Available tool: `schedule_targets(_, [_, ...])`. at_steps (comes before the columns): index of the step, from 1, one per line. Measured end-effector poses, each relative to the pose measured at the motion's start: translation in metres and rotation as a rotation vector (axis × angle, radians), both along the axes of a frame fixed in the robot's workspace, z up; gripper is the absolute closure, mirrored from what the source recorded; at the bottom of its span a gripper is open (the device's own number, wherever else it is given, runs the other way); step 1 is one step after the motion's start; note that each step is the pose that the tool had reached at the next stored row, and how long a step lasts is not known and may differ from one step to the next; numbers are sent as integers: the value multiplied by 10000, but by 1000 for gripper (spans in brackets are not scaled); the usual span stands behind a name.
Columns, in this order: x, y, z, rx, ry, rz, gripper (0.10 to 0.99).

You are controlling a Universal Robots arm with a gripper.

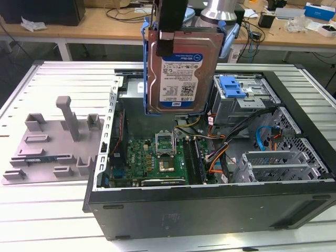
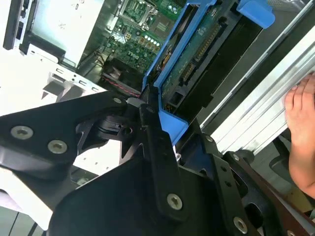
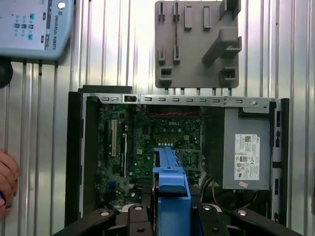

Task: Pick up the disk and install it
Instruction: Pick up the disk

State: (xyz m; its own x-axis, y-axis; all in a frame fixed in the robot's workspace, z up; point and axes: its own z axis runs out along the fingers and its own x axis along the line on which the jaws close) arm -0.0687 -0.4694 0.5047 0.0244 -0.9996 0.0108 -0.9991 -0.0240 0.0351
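The disk (image 1: 181,68), a silver hard drive with a blue-and-white label in a blue bracket, hangs upright above the open computer case (image 1: 210,210). My gripper (image 1: 169,29) grips it from above and is shut on its top edge. In the second wrist view the black fingers (image 2: 147,110) clamp the blue bracket, and the disk (image 2: 197,54) is seen edge-on. The first wrist view looks down along the disk's bracket edge (image 3: 170,179) onto the motherboard (image 3: 157,142).
A drive bay with a blue latch piece (image 1: 231,86) sits at the case's far right in the exterior view. The grey power-supply box (image 3: 246,155) fills one corner. A grey fixture (image 1: 52,142) lies beside the case. A person's hand (image 2: 302,132) rests nearby, and a pendant (image 3: 34,27) lies on the table.
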Motion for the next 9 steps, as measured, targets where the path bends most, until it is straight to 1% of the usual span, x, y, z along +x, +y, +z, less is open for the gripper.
schedule_targets(2, [47, -8, -1, -4, 2, -13, 718])
schedule_targets(5, [170, -21, -4, -2, 0, -11, 718])
schedule_targets(6, [257, -28, -4, -3, 1, -15, 718])
schedule_targets(7, [361, -37, -5, -2, 1, -13, 718])
schedule_targets(8, [427, -44, -7, 0, 0, -14, 718])
schedule_targets(9, [468, -49, -7, -2, 1, -12, 718])
